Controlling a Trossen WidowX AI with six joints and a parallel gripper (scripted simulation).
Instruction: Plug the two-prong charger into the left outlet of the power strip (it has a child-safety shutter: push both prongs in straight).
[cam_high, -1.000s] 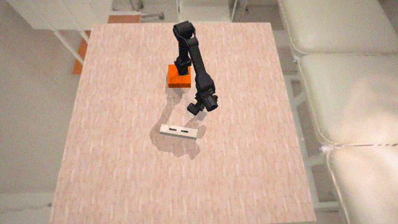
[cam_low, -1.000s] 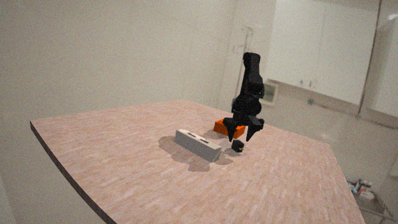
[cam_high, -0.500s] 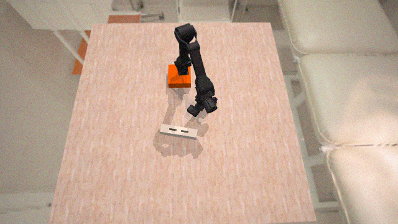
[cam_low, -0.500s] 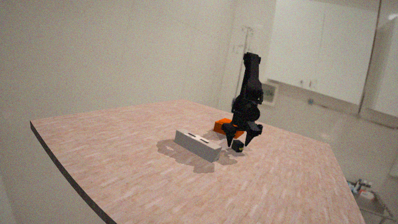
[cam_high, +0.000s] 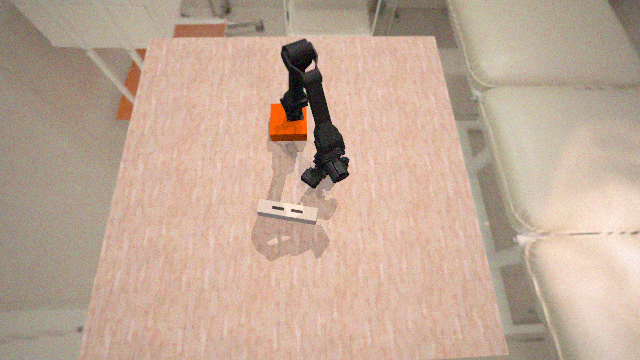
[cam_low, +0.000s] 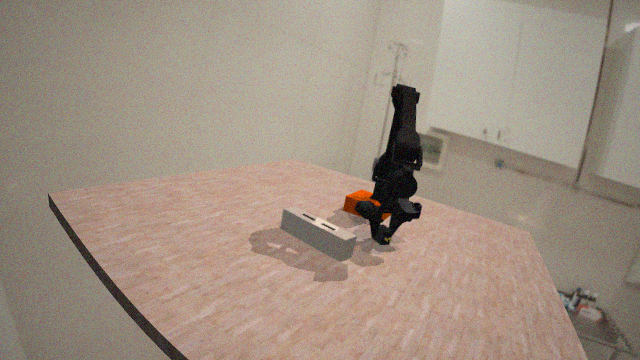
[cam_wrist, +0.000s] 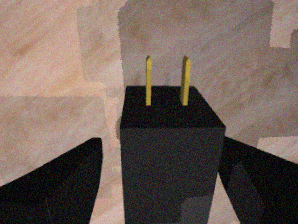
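Observation:
The black two-prong charger lies on the table, its two yellow prongs pointing up the wrist view, away from the gripper. In the top view it is hidden under the arm. My gripper is low around the charger and partly open. In the wrist view a gap shows between the left finger and the charger, while the right finger is close against or partly behind its right side. The pale power strip stands beside the gripper, its two dark slots facing up; the left slot is empty.
An orange block is at the arm's base, behind the strip. The wooden table carries the arm's shadows around the strip. The strip is the nearest obstacle to the gripper.

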